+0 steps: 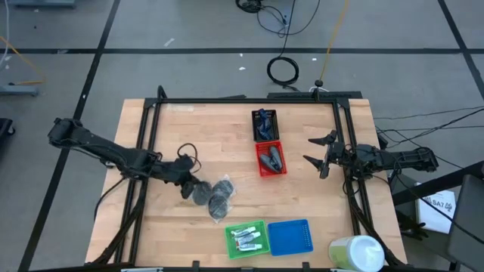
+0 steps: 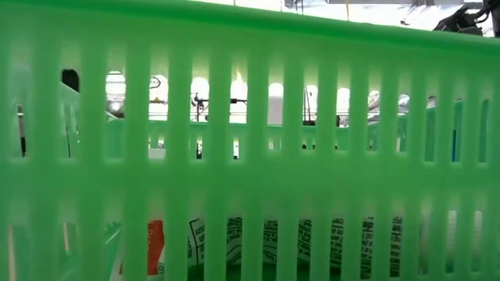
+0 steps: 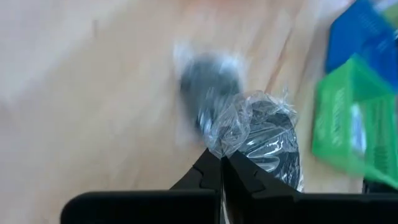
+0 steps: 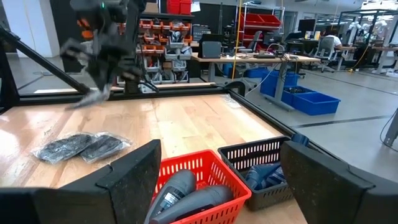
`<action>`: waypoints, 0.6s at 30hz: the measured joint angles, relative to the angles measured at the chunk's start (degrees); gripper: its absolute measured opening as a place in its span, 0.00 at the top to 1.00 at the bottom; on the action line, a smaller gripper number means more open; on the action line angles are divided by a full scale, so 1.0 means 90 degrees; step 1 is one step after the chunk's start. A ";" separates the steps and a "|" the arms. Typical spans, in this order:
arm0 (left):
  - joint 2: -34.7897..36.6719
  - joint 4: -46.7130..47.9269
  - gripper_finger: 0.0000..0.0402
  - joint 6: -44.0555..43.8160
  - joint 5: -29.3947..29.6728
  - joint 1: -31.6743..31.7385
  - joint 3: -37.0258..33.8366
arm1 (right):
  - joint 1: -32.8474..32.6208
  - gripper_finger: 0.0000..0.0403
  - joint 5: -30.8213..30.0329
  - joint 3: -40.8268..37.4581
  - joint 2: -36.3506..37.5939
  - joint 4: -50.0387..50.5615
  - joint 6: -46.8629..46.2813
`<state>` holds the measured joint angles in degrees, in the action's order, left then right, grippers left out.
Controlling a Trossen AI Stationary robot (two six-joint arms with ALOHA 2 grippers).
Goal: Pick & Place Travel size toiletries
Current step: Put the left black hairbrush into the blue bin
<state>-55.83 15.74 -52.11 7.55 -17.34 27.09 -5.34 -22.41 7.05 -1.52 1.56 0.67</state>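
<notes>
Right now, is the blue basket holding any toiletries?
No: in the high view the blue basket shows only bare mesh, while the white tubes lie in the green basket beside it.

The green basket (image 2: 250, 140) fills the level view, its slatted wall blocking nearly all of the counter; only slivers of printed white tubes (image 2: 312, 238) show through the gaps. In the left wrist view, one wrapped dark pad (image 3: 208, 84) is smeared by blur, as are basket shapes at the frame's edge. From above, the white-and-green cylinder (image 1: 357, 253) at the counter's near right corner is cut off by the frame.
</notes>
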 joint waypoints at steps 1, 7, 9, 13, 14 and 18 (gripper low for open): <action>0.0099 0.0050 1.00 0.0184 0.0193 0.0000 0.0092 | 0.0000 0.21 0.0000 0.0002 0.0000 0.0000 0.0002; 0.0553 0.0034 1.00 0.1814 0.1763 0.0000 0.0573 | 0.0001 0.21 0.0000 0.0001 -0.0002 -0.0004 0.0000; 0.0633 0.0012 1.00 0.2259 0.2475 0.0000 0.0662 | 0.0000 0.21 0.0001 0.0000 -0.0002 -0.0012 -0.0015; 0.0638 -0.0354 1.00 0.3186 0.3778 0.0007 0.0705 | 0.0000 0.21 0.0010 0.0000 -0.0002 -0.0061 -0.0786; 0.0636 -0.0495 1.00 0.3366 0.4043 0.0008 0.0705 | 0.0000 0.21 0.0005 0.0000 -0.0002 -0.0092 -0.0973; 0.0595 -0.0965 1.00 0.3837 0.4563 0.0160 0.0705 | 0.0000 0.21 0.0002 0.0000 -0.0001 -0.0525 -0.1167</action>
<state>-50.47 7.06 -17.58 48.62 -15.91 33.43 -5.34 -22.39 7.05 -1.53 -3.17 -9.83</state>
